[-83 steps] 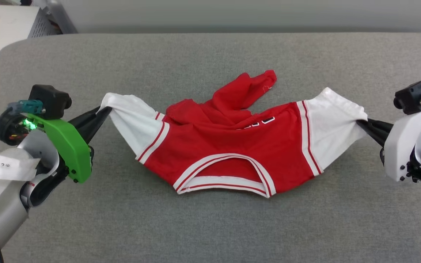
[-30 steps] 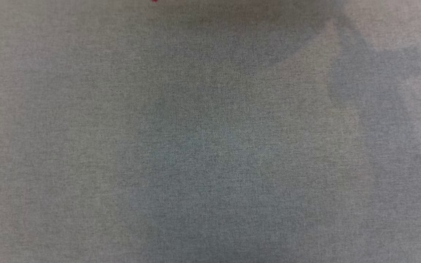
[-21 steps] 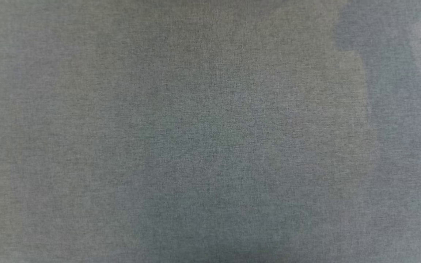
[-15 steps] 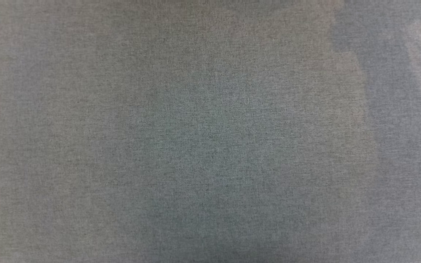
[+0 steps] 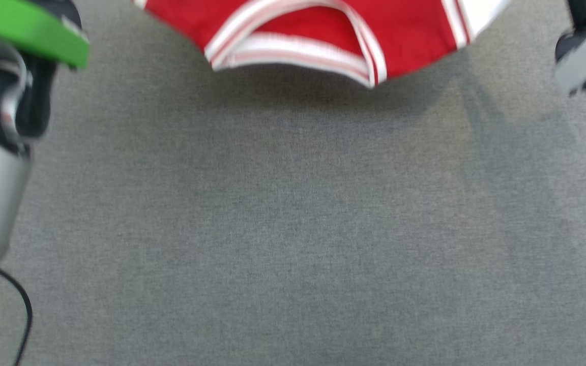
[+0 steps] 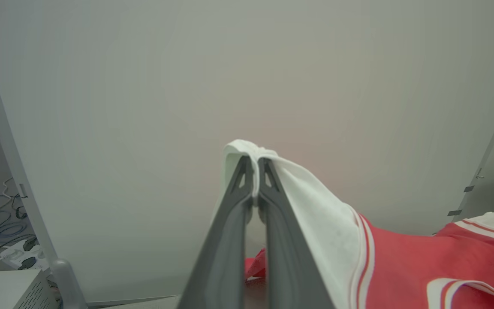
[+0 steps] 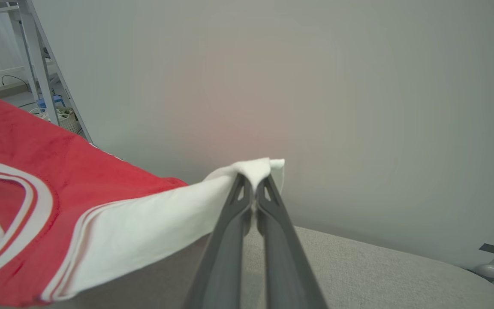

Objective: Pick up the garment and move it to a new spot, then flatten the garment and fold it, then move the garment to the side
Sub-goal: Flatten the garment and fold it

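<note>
1. The garment (image 5: pixel 415 30), red with white sleeves and a striped neckline, hangs spread at the top edge of the head view, its collar sagging nearest the robot.
2. The left claw (image 6: pixel 254 171) is clamped on the bunched tip of one white sleeve.
3. The right claw (image 7: pixel 253 186) is pinched tight on the other white sleeve's edge.
4. The grey fabric surface (image 5: pixel 293 229) lies beneath, carrying the garment's shadow; whether the far hem touches it cannot be told.
</note>
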Motion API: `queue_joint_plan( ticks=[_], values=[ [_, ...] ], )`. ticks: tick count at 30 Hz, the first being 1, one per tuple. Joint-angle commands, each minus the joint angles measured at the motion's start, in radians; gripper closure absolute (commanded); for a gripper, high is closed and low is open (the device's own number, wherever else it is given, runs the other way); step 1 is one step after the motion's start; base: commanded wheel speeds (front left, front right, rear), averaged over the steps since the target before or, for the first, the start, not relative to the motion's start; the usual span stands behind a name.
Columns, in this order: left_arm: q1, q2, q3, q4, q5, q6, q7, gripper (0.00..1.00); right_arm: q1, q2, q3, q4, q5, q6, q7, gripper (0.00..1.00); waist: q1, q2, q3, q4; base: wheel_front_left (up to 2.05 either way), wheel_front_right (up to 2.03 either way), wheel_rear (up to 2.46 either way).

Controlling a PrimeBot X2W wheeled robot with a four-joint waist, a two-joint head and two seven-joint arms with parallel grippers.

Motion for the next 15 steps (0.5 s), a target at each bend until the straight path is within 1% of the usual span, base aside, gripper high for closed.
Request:
queue_joint_plan(
  ticks=[1,7,11,15],
  values=[
    [0.074,0.009,0.020,-0.031,0.011,0.019,-0.006,1.00,0.060,-0.013,0.007,-0.023,0.004,-0.001,-0.010,1.00,0.0000,0.0000,-0.078,0.000,0.00,0.00,0.00],
    [0.378,0.029,0.074,-0.154,0.012,0.080,-0.006,1.00,0.310,-0.065,0.018,-0.121,0.000,-0.001,0.007,1.00,0.0000,0.0000,-0.163,-0.007,0.00,0.00,0.00],
    [0.577,0.045,0.118,-0.211,0.001,0.123,-0.006,1.00,0.468,-0.068,-0.011,-0.167,0.004,-0.001,0.028,1.00,0.0000,0.0000,-0.215,-0.018,0.00,0.00,0.00],
    [0.758,0.063,0.148,-0.246,-0.015,0.150,-0.006,1.00,0.604,-0.061,-0.043,-0.205,0.000,-0.001,0.042,1.00,0.0000,0.0000,-0.254,-0.030,0.00,0.00,0.00]
  ],
)
